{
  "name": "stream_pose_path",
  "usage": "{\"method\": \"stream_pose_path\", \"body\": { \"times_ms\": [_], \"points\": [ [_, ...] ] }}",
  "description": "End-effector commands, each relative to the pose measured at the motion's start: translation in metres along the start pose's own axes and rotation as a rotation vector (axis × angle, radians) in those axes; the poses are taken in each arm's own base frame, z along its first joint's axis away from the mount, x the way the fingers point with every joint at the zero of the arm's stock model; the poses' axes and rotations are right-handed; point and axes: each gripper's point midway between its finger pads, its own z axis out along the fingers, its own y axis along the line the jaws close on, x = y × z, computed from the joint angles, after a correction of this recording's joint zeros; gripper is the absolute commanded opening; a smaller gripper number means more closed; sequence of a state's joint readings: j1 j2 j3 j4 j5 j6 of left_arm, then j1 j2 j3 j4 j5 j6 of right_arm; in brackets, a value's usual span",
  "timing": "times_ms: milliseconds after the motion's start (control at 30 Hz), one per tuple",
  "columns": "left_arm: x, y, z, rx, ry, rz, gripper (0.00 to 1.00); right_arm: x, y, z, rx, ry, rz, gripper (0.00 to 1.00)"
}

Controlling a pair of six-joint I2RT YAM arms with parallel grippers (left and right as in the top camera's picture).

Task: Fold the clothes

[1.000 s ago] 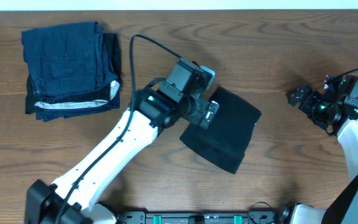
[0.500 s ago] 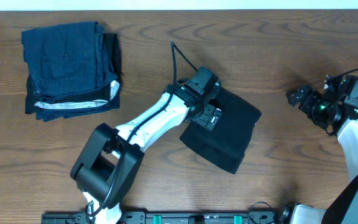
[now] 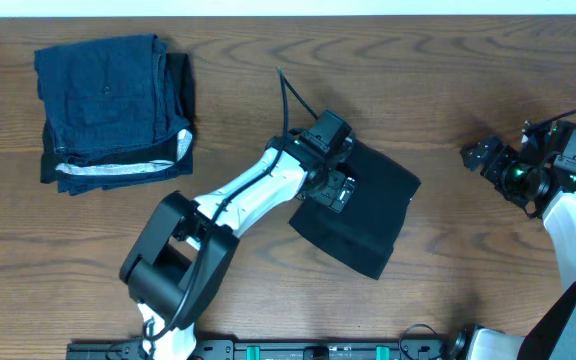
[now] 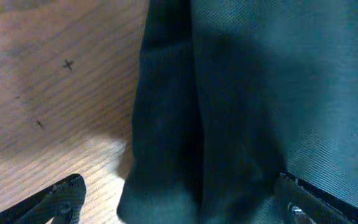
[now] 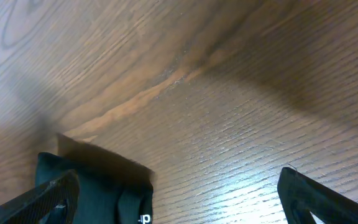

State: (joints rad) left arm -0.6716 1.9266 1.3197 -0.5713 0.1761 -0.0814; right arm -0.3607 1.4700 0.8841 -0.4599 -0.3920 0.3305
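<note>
One wooden table (image 3: 448, 80). One dark blue garment stack (image 3: 108, 110), far left. One black T-shirt (image 3: 368, 215), table centre: plain, soft, folded into tilted rectangle. Two grippers: left gripper (image 3: 336, 188) spread wide, straddling shirt's left edge, grasping nothing; right gripper (image 3: 480, 155) spread, empty, well apart.

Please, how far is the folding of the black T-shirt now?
Done: the black T-shirt lies as a compact folded rectangle. In hand: the left gripper, open, hovers over its edge, gripping nothing; the right gripper sits open, off to the side. Left: perhaps one last fold.
</note>
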Motion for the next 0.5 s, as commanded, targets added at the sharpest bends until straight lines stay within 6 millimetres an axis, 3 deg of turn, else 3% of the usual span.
{"method": "stream_pose_path", "body": {
  "times_ms": [0,200,467],
  "points": [
    [-0.024,-0.009,-0.038,0.017,-0.11,0.007,0.98,-0.004,0.0,-0.004,-0.001,-0.014,-0.002,0.99],
    [-0.021,-0.011,-0.042,0.021,-0.102,-0.053,0.98,-0.004,0.0,-0.004,-0.001,-0.014,-0.002,0.99],
    [-0.001,-0.022,-0.011,0.041,0.0,-0.037,0.98,-0.004,0.0,-0.004,-0.001,-0.014,-0.002,0.99]
  ]
}}
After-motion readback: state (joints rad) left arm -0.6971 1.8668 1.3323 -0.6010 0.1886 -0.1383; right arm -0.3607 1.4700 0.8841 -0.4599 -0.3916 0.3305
